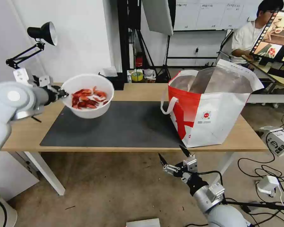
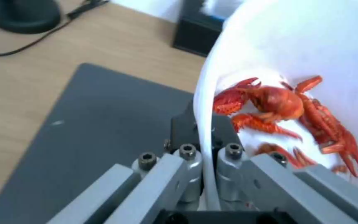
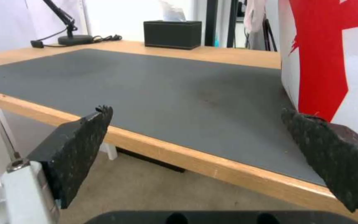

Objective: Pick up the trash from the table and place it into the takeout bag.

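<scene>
left gripper [image 1: 63, 93] pinches white bowl [image 1: 87, 95] above mat [image 1: 116, 126], takeout bag [image 1: 208, 107] beside.

black tissue box [image 3: 172, 34], desk lamp [image 1: 42, 33]

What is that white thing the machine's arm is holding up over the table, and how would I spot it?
Find the long wooden table with its dark grey mat. Above the mat's left end, the left gripper pinches the rim of a white bowl. It is the one dish there, lifted clear and holding red crayfish shells.

bare mat [image 1: 123, 126] between bowl [image 1: 86, 94] and takeout bag [image 1: 211, 110], bag mouth open
</scene>
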{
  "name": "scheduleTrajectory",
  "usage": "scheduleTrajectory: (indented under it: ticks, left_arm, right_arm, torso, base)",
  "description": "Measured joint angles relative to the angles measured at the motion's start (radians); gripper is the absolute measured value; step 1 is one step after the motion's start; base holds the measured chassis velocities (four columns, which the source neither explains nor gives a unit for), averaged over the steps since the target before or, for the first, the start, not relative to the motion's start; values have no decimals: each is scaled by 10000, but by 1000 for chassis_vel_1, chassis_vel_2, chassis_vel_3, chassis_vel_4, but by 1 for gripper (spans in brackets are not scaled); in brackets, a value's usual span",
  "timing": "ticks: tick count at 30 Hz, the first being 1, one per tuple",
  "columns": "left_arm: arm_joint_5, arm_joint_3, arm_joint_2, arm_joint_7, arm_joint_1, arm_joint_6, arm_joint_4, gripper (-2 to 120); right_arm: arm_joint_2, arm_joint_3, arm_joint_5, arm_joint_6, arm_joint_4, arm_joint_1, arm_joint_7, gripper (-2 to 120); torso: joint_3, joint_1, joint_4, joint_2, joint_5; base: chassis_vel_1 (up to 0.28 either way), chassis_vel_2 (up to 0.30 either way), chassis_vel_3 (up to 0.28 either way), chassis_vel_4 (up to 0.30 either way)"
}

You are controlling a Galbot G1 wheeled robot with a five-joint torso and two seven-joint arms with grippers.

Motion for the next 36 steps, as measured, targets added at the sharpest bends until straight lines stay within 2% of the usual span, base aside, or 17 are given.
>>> scheduleTrajectory:
  ticks: [7,12,21,28,31,36]
  left_arm:
    - [-466,786,-582,-348,-1124,0,24,0]
    - [-860,1391,-1029,-645,-1898,0,259,0]
    - [-1066,2236,-1635,-801,-2963,0,773,0]
    - [-1115,2948,-2524,-970,-4061,0,1345,0]
    - [-1219,3273,-3201,-1230,-4797,0,1760,0]
    - [-1246,3676,-3600,-1288,-5305,-1,2097,0]
  right_arm:
    - [0,0,1,0,0,0,-1,100]
    - [0,0,1,0,1,0,0,100]
    - [0,0,0,0,0,0,0,100]
    - [0,0,0,0,0,0,0,100]
    - [0,0,1,0,1,0,-1,100]
    - [0,0,0,0,0,0,0,100]
  torso:
    - [0,0,-1,0,0]
    - [0,1,-1,0,2]
    - [1,0,1,-1,-1]
    - [2,1,-1,0,0]
    - [1,1,-1,0,0]
    - [1,1,-2,-1,2]
  base:
    - [0,0,0,0]
    - [0,0,0,0]
    - [0,0,0,0]
    - [0,0,0,0]
    - [0,0,0,0]
    - [0,0,0,0]
